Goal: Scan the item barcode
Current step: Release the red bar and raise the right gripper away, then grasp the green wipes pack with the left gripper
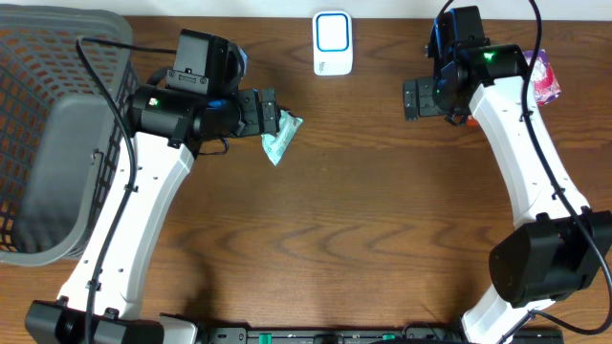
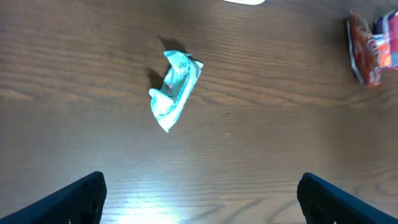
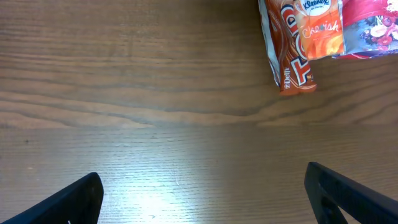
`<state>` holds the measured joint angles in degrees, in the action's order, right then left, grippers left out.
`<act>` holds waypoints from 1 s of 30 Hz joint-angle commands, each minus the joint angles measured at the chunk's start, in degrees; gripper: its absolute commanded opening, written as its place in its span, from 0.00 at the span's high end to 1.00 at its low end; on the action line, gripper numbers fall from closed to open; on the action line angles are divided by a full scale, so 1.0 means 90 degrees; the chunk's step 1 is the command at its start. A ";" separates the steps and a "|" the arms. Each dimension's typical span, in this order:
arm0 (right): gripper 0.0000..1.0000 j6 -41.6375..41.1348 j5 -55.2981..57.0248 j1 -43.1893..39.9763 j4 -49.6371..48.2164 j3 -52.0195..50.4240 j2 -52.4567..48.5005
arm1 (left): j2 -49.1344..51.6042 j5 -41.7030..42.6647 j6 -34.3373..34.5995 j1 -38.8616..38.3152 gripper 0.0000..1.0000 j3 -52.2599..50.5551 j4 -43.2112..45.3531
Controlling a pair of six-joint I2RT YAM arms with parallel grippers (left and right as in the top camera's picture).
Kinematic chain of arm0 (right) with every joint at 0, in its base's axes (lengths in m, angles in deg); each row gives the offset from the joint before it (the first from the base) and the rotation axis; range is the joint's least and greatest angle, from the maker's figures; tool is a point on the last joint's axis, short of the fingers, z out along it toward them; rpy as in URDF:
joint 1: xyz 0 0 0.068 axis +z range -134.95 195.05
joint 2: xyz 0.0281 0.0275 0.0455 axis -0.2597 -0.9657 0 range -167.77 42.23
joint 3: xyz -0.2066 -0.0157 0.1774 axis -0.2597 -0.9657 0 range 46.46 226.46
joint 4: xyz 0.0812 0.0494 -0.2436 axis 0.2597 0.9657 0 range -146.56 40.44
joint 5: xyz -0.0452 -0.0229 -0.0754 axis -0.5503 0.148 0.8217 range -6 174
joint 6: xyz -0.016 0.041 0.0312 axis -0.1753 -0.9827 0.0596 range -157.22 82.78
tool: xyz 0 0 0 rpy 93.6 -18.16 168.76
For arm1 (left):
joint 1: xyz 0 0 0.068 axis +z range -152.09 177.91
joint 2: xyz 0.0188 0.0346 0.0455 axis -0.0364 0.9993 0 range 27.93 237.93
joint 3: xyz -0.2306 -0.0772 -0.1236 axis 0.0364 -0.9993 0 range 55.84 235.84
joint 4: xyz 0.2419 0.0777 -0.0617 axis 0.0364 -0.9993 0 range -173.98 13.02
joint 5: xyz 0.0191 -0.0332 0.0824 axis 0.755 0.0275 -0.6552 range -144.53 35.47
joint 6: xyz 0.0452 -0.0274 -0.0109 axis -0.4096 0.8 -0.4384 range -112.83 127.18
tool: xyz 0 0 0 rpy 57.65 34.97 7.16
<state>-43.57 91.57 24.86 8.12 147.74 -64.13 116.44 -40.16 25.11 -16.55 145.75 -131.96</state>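
Right, the teal packet lies crumpled on the wooden surface, left of centre and towards the far side. From overhead its near tip shows, while its far-left edge is cut off by my left tool above it. From the left wrist I see the packet whole, lying apart from both fingers. There is print on it, but I cannot make out a barcode.

The left tool is spread wide and pinches nothing; only the two dark fingertips show at the bottom corners of the wrist view.

The scanner, white with a blue outline, sits at the far edge near the middle, well apart from the packet. In the left wrist view only a white sliver of it shows at the top.

The right tool hangs over bare wood on the far right, fingers spread and holding nothing. Just right of it, an orange packet, a Kleenex pack and a pink pack overlap, all cut off by the wrist frame. Overhead, the right arm hides most of them.

A grey mesh basket fills the left edge, partly out of frame.
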 commanded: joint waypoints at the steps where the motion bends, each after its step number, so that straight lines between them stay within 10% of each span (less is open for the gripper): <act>1: 0.01 -0.0051 0.0124 0.0010 0.0005 -0.0015 0.0019 | 0.0024 0.0114 0.0376 -0.0002 0.02 0.0046 -0.0007; 10: 0.01 -0.0051 0.0124 0.0010 0.0005 -0.0015 0.0019 | 0.0335 0.0107 -0.1511 -0.0114 0.02 0.0034 0.0044; 30: 0.01 -0.0051 0.0124 0.0010 0.0005 -0.0015 0.0019 | 0.2650 0.1192 -0.2373 0.0634 0.14 0.0034 0.1010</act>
<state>-43.57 91.59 24.86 8.14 147.74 -64.13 137.79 -31.78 5.74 -10.47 145.75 -122.95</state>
